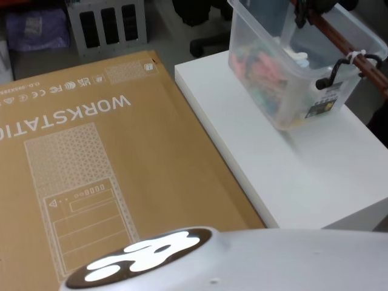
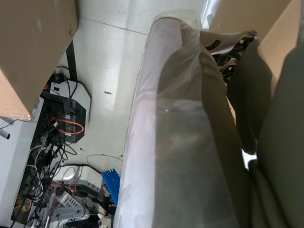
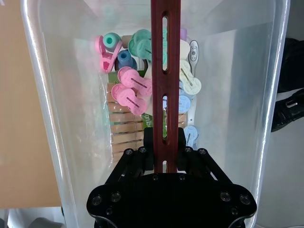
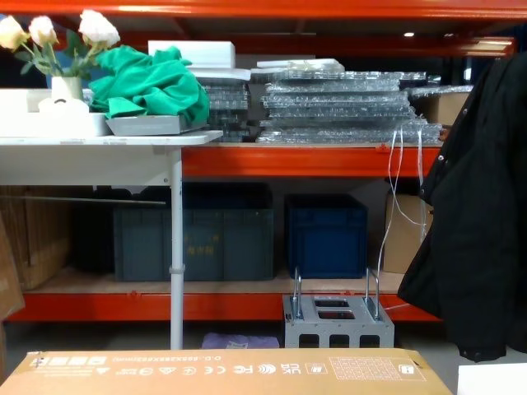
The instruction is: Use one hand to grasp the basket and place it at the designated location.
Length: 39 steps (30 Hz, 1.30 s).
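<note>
On the white table (image 1: 303, 176), basket (image 1: 273, 85) runs diagonally, handle (image 3: 165, 71) lengthwise.

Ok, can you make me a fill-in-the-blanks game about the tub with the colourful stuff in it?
1. The right gripper is shut on the basket's reddish-brown ____.
2. The basket is at the far end of a ____ platform.
3. Beside the platform lies a big brown cardboard box printed with the word ____.
4. The handle is tied to the tub with white ____.

Missing words: handle; white; WORKSTATION; ties
</note>
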Available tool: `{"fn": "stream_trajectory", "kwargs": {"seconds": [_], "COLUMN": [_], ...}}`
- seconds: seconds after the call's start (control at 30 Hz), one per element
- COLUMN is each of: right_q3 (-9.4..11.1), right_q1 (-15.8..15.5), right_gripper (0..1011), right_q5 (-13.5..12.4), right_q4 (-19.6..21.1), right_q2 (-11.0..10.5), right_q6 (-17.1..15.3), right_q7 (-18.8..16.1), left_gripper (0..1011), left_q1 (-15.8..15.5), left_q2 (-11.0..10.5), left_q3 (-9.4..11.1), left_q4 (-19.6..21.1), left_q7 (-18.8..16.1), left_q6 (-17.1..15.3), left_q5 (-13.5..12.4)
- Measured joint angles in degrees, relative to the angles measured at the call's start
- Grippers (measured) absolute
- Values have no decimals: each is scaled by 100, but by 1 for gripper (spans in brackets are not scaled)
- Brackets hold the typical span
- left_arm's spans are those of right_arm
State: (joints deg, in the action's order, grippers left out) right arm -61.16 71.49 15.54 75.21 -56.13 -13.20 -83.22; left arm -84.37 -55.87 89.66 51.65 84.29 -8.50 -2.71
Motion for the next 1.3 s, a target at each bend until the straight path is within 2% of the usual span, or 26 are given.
{"fn": "stream_trajectory", "kwargs": {"seconds": [0.57,0.77,0.93,1.07,1.3], "right_q3": [-11,76,243,318,297], "right_q1": [-298,-396,-558,-674,-745], "right_gripper": [237,237,237,237,235], "right_q5": [184,131,-109,-176,-149], "right_q4": [-288,-372,-367,-327,-541], "right_q2": [11,34,-10,-32,125], "right_q6": [379,460,640,681,796], "right_q7": [27,25,141,242,161], "left_gripper": [0,0,0,0,0], "left_q1": [0,0,0,0,0], "left_q2": [0,0,0,0,0], "left_q3": [0,0,0,0,0], "left_q4": [0,0,0,0,0], "left_q7": [0,0,0,0,0], "left_q6": [0,0,0,0,0], "left_q5": [0,0,0,0,1]}}
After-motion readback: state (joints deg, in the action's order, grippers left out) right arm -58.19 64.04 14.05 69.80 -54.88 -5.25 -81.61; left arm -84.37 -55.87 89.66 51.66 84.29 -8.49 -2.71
